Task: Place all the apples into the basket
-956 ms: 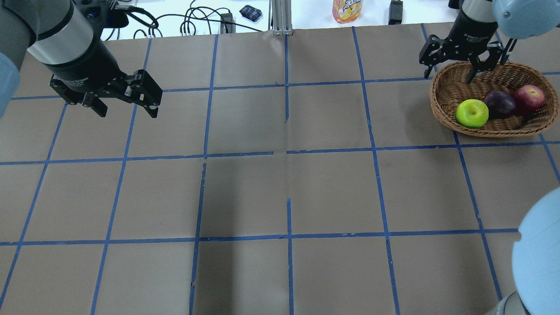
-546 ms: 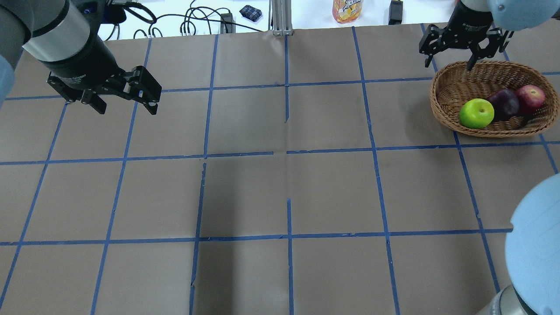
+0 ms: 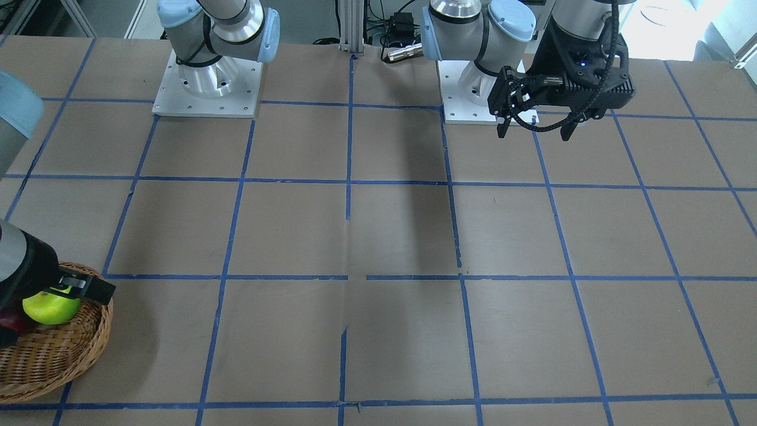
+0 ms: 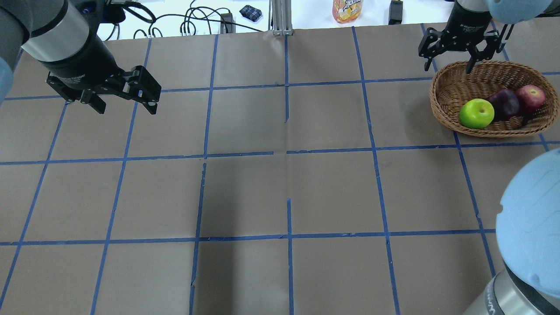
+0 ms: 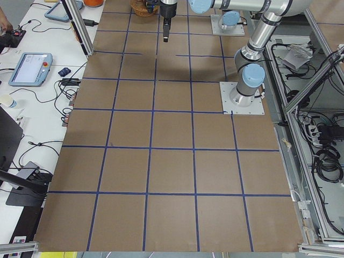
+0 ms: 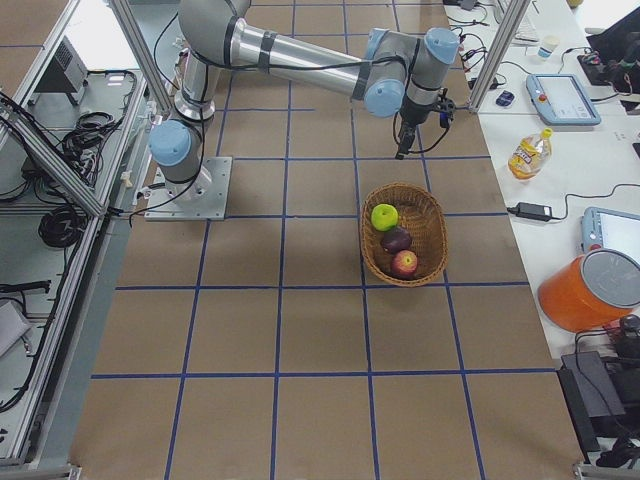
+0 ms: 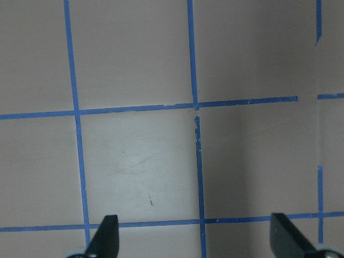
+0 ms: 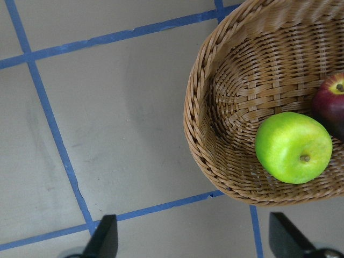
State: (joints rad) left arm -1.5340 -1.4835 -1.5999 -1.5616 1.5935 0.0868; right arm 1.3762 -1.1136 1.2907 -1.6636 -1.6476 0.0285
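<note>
The wicker basket (image 4: 442, 105) stands at the far right of the table. In it lie the lime-green apple (image 4: 476, 113), the dark maroon apple (image 4: 504, 104) and the red apple (image 4: 530, 96), touching in a row. My right gripper (image 4: 447, 68) is open and empty, raised above the basket's far left rim. Its wrist view shows the basket wall (image 8: 236, 91) and the green apple (image 8: 293, 147) below open fingers. My left gripper (image 4: 127, 108) is open and empty, hovering over bare table at the far left. It also shows in the front view (image 3: 534, 135).
Beyond the table's far edge are a drink bottle (image 4: 347, 9), cables (image 4: 192, 22) and an aluminium post (image 4: 281, 17). My right arm's elbow (image 4: 531, 218) looms at the near right. The two arm bases (image 3: 207, 83) stand at the robot's edge of the table.
My right gripper has moved slightly toward the far edge, staying near the basket's far left rim. The green and maroon apples shifted slightly right. The left gripper stayed in place.
</note>
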